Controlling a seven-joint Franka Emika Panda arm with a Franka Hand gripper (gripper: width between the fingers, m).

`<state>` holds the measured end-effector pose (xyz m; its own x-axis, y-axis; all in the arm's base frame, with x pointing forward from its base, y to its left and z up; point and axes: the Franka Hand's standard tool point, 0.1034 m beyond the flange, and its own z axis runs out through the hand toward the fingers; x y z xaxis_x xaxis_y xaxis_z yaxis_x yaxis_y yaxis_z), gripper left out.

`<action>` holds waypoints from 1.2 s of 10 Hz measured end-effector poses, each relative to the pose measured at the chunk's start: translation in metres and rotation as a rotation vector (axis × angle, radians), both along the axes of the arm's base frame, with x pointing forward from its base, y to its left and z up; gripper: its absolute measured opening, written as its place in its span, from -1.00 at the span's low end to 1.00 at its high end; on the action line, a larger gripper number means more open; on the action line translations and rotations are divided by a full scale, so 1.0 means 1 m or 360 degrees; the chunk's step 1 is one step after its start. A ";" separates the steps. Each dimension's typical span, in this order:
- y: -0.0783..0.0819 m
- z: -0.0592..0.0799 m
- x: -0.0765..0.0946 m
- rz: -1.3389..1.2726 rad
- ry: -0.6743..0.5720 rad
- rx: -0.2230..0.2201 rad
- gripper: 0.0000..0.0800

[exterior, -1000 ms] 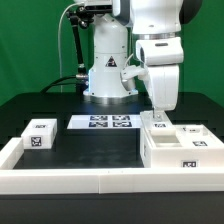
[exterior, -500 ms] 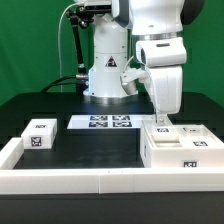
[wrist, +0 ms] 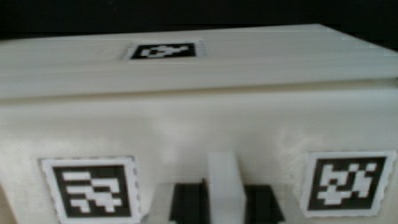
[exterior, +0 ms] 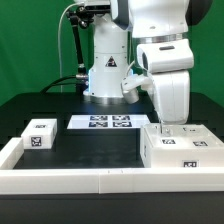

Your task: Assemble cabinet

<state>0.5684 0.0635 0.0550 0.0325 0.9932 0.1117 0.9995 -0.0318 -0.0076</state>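
Note:
The cabinet [exterior: 182, 150] is a large white box with black-and-white tags, standing at the exterior view's right near the front rail. My gripper [exterior: 168, 126] comes straight down onto its top. In the wrist view the cabinet [wrist: 196, 110] fills the picture, with one tag on its front side and two on its top face. The gripper [wrist: 217, 205] has its two dark fingers [wrist: 185, 206] close together, shut on a thin white upright rib of the cabinet between the two top tags. The fingertips themselves are hidden.
A small white tagged block [exterior: 40, 134] lies at the exterior view's left. The marker board [exterior: 105, 123] lies in front of the robot base [exterior: 108, 75]. A low white rail [exterior: 80, 180] runs along the table's front and left edge.
The arm has moved toward the exterior view's right, but the cabinet's body has stayed where it was. The jaws have stayed the same.

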 end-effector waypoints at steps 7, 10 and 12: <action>-0.001 0.000 0.007 -0.0011 -0.0012 0.0004 -0.40; -0.001 0.000 0.007 -0.0011 -0.0011 0.0005 0.42; 0.000 -0.001 0.006 -0.0010 -0.0006 0.0004 0.83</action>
